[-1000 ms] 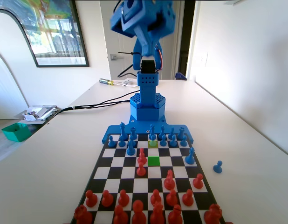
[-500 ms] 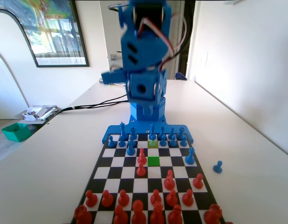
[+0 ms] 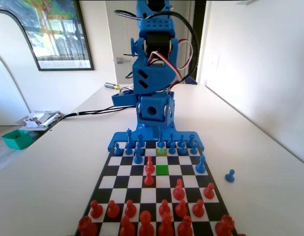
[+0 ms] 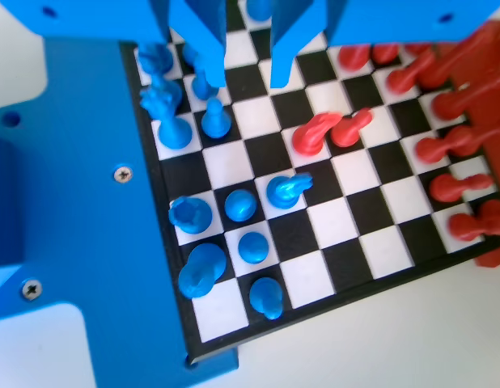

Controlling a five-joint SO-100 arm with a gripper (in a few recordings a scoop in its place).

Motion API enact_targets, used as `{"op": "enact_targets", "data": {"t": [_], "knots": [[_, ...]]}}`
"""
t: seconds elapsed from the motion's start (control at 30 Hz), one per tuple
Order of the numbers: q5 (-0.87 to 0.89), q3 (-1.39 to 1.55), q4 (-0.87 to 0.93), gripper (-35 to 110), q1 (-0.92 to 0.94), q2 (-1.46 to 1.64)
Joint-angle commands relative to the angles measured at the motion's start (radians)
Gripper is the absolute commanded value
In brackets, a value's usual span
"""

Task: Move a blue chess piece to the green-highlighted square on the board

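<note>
Since a moment ago the blue arm (image 3: pixel 153 73) has swung down from high up and now bends forward over its own end of the board (image 3: pixel 108 180). In the fixed view its boxy wrist hangs above the back rows of blue pieces, with red and black wires looping beside it.

In the wrist view the gripper (image 4: pixel 243 61) hangs down from the top edge. Its two jaws are apart, with a gap between them, and nothing is in that gap. The jaws sit above the board and touch no piece. The left jaw is just over some blue pieces at the board's edge.

The fixed view shows the green-highlighted square (image 3: pixel 162 169) near the middle of the board. No piece stands on it. A duller yellow-green square (image 3: pixel 161 152) lies two squares behind it, closer to the arm. A red piece (image 3: pixel 150 164) stands just left of the green square. One blue chess piece (image 3: pixel 230 175), a small pawn with a round head, stands off the board on the white table (image 3: pixel 270 162), to the right in this view and well apart from the green square.

The wrist view shows the board from above. There, two red pieces (image 4: pixel 329 132) lean close together near the middle, and a bunch of blue pieces (image 4: pixel 234 242) stands near the bottom left corner. I cannot tell the green square in this view.
</note>
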Motion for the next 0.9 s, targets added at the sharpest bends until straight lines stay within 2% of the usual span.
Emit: {"op": "enact_targets", "data": {"t": [0.0, 0.87], "knots": [[0.025, 0.0, 0.008, 12, -0.021, 0.008], [0.049, 0.098, -0.19, 12, -0.078, -0.114]]}}
